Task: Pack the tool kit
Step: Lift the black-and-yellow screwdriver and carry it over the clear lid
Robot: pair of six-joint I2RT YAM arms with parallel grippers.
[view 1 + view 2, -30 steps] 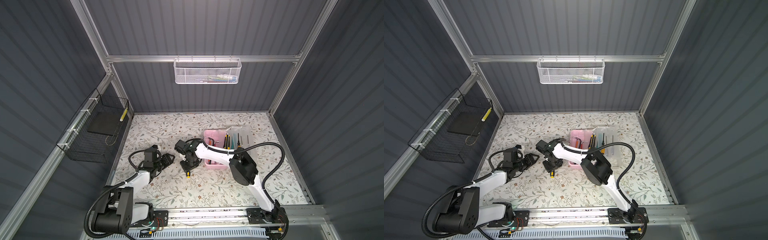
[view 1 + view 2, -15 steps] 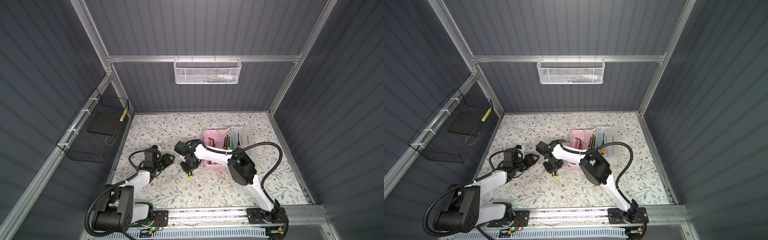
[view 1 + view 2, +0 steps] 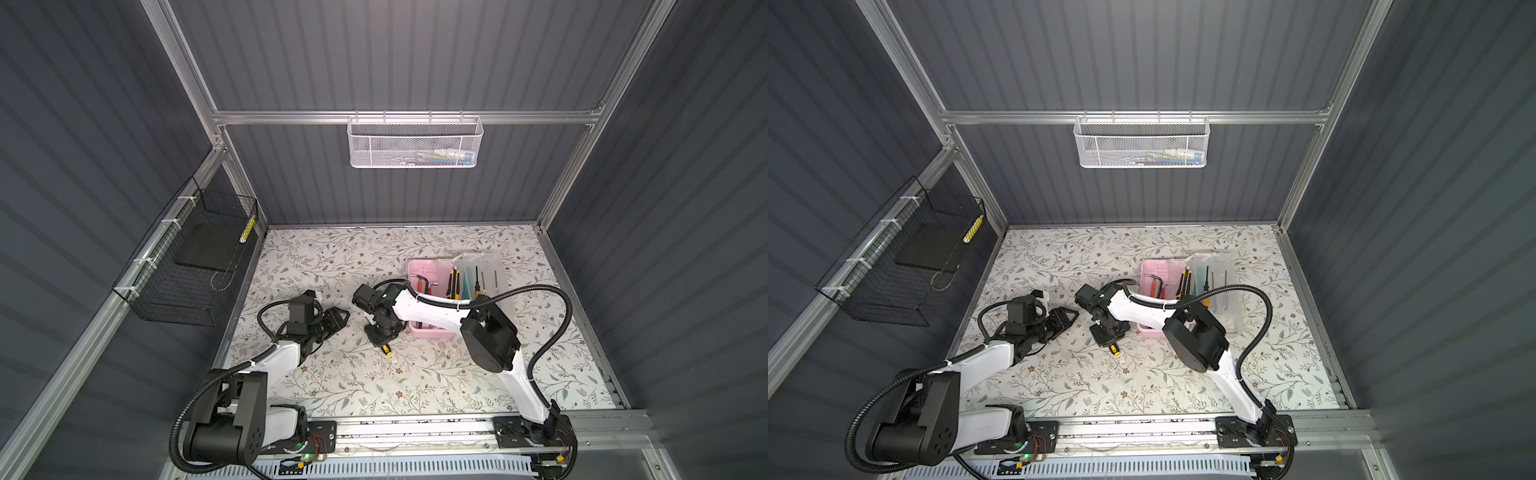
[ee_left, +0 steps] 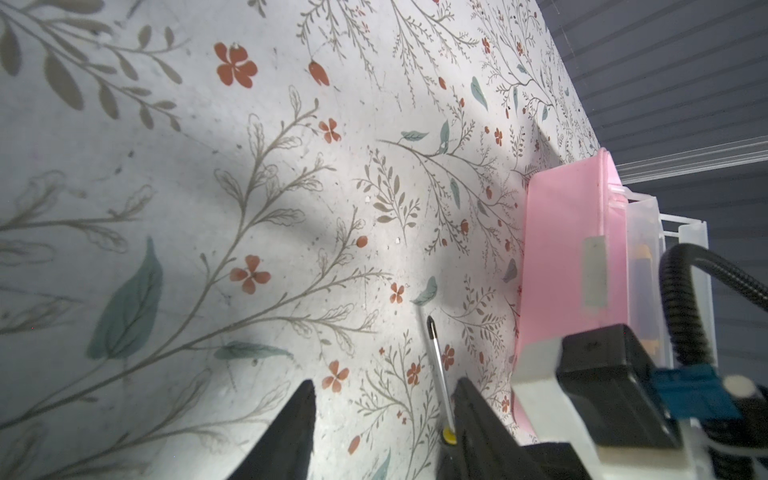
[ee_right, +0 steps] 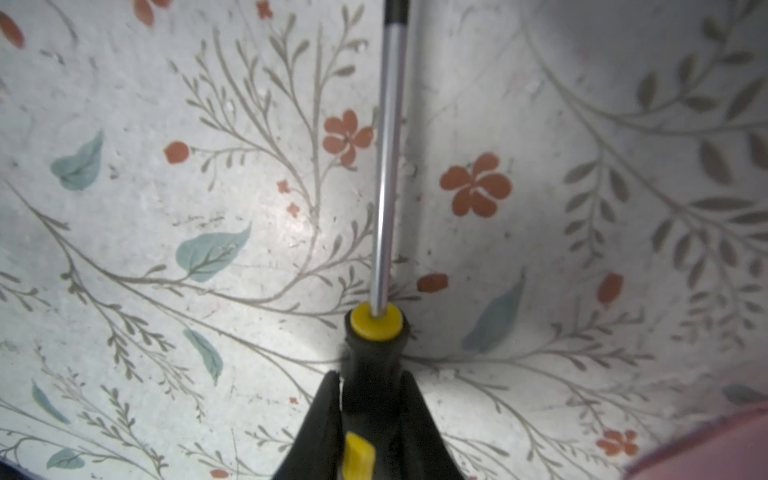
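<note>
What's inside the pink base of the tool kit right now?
A bent black key with red on it lies in the far half of the pink base. The right arm crosses over the near half, hiding whatever is there.

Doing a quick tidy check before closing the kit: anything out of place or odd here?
One screwdriver lies on the table, outside the open pink box, left of it in both top views; the right gripper is clamped on its handle. Nothing looks spilled or damaged.

Both top views look down from high; both wrist views closely share the screwdriver (image 5: 386, 166)
</note>
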